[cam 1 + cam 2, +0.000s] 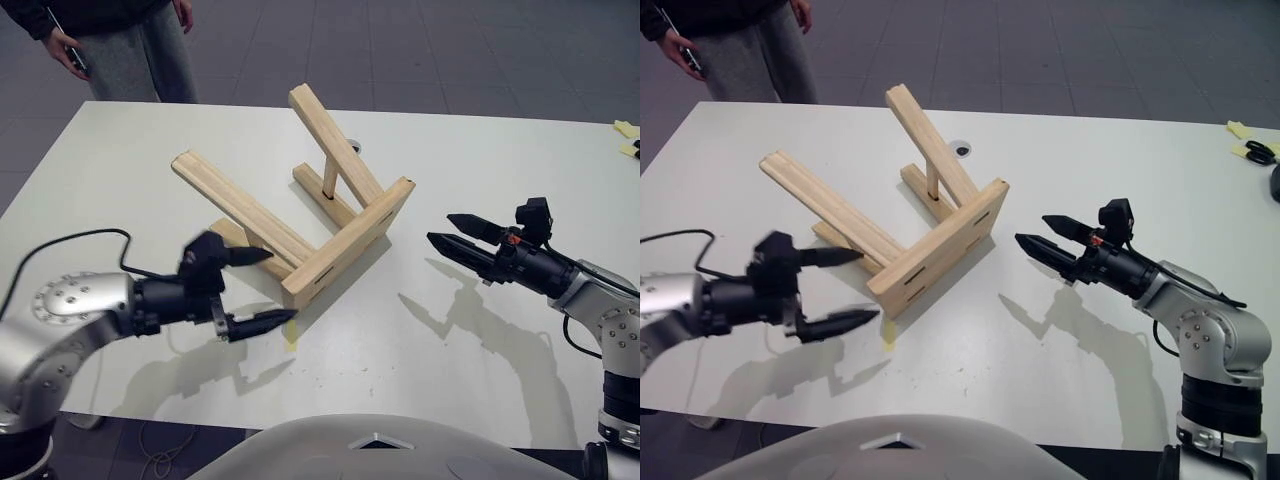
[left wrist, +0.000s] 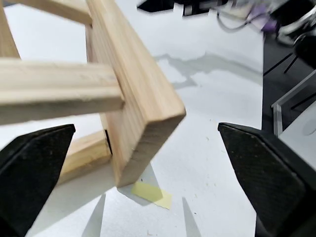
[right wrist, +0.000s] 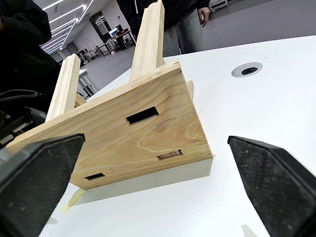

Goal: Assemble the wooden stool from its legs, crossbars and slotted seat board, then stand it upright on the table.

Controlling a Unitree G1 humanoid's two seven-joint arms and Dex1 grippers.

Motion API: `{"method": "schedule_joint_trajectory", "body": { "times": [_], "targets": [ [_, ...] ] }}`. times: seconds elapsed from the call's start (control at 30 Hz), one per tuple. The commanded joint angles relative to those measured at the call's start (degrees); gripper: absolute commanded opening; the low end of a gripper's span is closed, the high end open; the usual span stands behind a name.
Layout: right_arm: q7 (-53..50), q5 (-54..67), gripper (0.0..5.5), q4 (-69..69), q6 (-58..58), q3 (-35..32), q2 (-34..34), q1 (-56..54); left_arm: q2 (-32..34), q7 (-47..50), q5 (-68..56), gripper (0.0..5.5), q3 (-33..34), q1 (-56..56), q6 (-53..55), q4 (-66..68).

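Observation:
The wooden stool lies tipped on the white table [image 1: 480, 160], its slotted seat board [image 1: 350, 240] standing on one long edge. Two leg pairs [image 1: 240, 205] [image 1: 335, 140] point away to the back left, joined by a short crossbar [image 1: 329, 178]. My left gripper [image 1: 280, 287] is open at the board's near corner [image 2: 143, 108], one finger [image 2: 34, 168] on each side of it, not touching. My right gripper [image 1: 440, 228] is open a short way right of the board, facing its slotted top face [image 3: 143, 133].
A yellow tape scrap [image 1: 290, 343] lies on the table just under the board's near corner. A round cable grommet [image 1: 962, 150] sits behind the stool. Small yellow pieces and scissors [image 1: 1260, 150] lie at the far right edge. A person [image 1: 120, 50] stands beyond the far left corner.

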Motion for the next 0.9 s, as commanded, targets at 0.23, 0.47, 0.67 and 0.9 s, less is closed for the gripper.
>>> {"method": "schedule_joint_trajectory", "body": {
  "times": [0.23,0.47,0.67,0.9],
  "targets": [
    [-1.10,-0.54,5.40,0.05,-0.11,1.30,0.03,-1.48,-10.20,20.56,28.95,5.38,-6.01,-4.99,-20.81,17.32],
    [-1.49,-0.66,5.40,0.94,-0.04,1.41,0.48,-1.39,-12.77,7.70,23.99,5.38,-7.92,-15.40,-26.31,30.72],
    [-0.96,-1.58,5.40,2.68,-0.57,2.56,0.49,-3.60,-11.75,10.98,32.17,5.38,-3.76,-29.75,-39.74,54.52],
    [-0.91,-1.87,5.40,2.92,-1.04,3.58,1.25,-3.48,-14.44,1.47,33.82,5.38,-9.25,-37.65,-45.59,63.56]
  ]
}}
